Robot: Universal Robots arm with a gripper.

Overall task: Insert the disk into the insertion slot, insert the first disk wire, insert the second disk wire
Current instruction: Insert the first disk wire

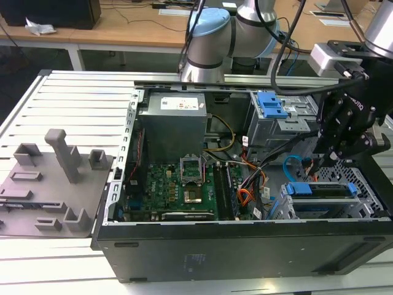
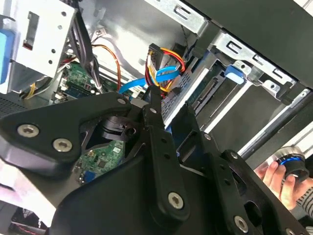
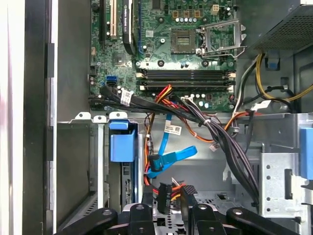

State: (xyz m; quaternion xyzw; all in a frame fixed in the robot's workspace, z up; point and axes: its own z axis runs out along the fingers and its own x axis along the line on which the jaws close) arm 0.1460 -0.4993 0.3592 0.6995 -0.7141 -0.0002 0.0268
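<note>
The disk [image 1: 319, 192], silver in its blue carrier [image 3: 122, 144], lies inside the insertion slot [image 1: 287, 208], the low perforated cage at the exterior view's right. My gripper [image 1: 320, 161] hangs over the cage's cable end. In the first wrist view its fingers [image 3: 189, 200] stand partly open, on either side of a black plug [image 3: 165, 198] with red, yellow and orange leads, the first disk wire [image 2: 154, 53]. The second disk wire [image 3: 173, 155], a light-blue flat cable, loops loose just beyond the plug. It also shows in the exterior view [image 1: 290, 165] and the second wrist view [image 2: 166, 73].
A taller grey cage with a blue latch [image 1: 270, 104] stands behind the slot. The power supply [image 1: 172, 123] and motherboard [image 1: 178, 184] occupy the case's left part in the exterior view. Black cable bundles [image 3: 230, 147] cross beside the gripper. A person's hand [image 2: 276, 178] holds a blue-ringed knob outside the case.
</note>
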